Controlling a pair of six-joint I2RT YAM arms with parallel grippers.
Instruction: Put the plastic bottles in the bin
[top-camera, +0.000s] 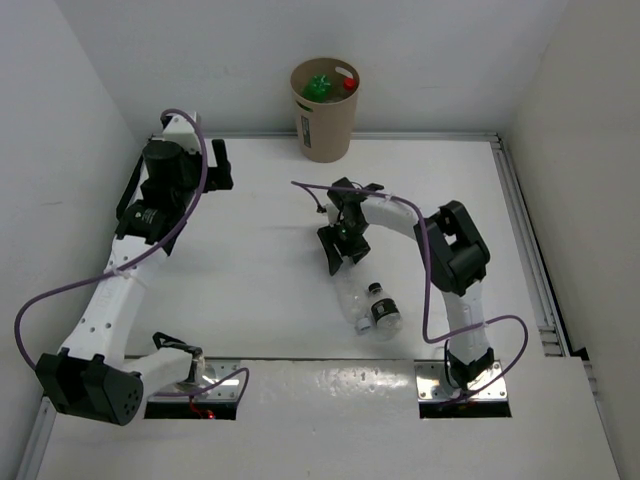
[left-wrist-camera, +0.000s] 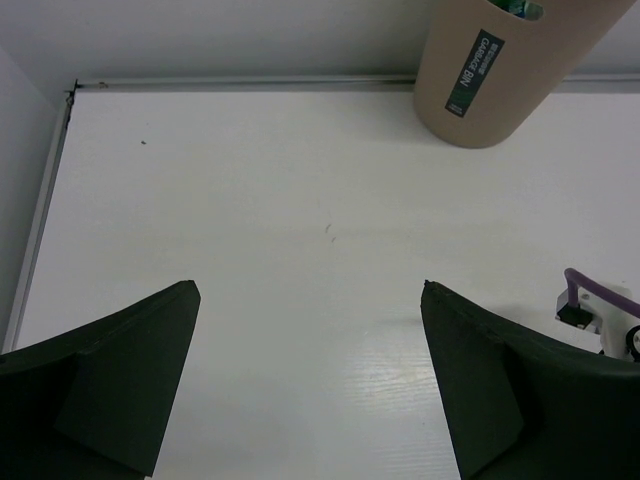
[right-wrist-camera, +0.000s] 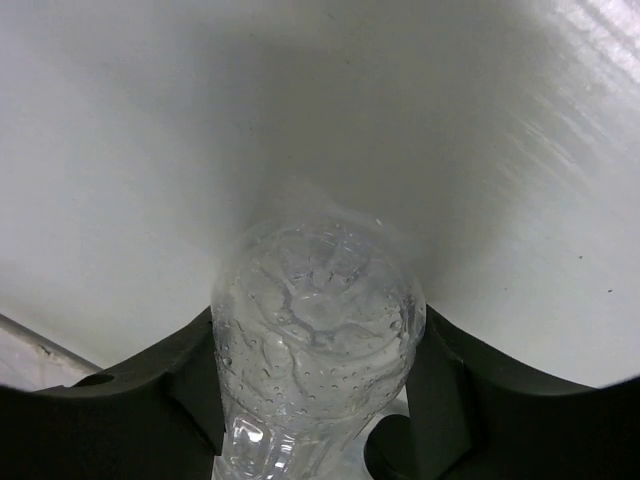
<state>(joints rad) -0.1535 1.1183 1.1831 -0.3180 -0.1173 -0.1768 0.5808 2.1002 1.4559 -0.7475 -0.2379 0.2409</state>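
The tan bin (top-camera: 325, 125) stands at the table's far edge. It holds a green bottle (top-camera: 318, 87) and a bottle with a red cap (top-camera: 349, 84). The bin also shows in the left wrist view (left-wrist-camera: 500, 80). Two bottles lie near the middle front: a clear bottle (top-camera: 350, 297) and a black-capped bottle (top-camera: 383, 315) beside it. My right gripper (top-camera: 340, 258) is closed on the clear bottle's base end. In the right wrist view my right gripper (right-wrist-camera: 318, 315) straddles the clear bottle (right-wrist-camera: 318, 340), fingers against its sides. My left gripper (top-camera: 218, 165) is open and empty at the far left, also in its own view (left-wrist-camera: 310, 290).
White walls enclose the table on the left, back and right. A metal rail (top-camera: 530, 250) runs along the right edge. The right arm's purple cable (left-wrist-camera: 600, 290) shows at the left wrist view's right edge. The black cap (right-wrist-camera: 395, 450) lies near my right gripper.
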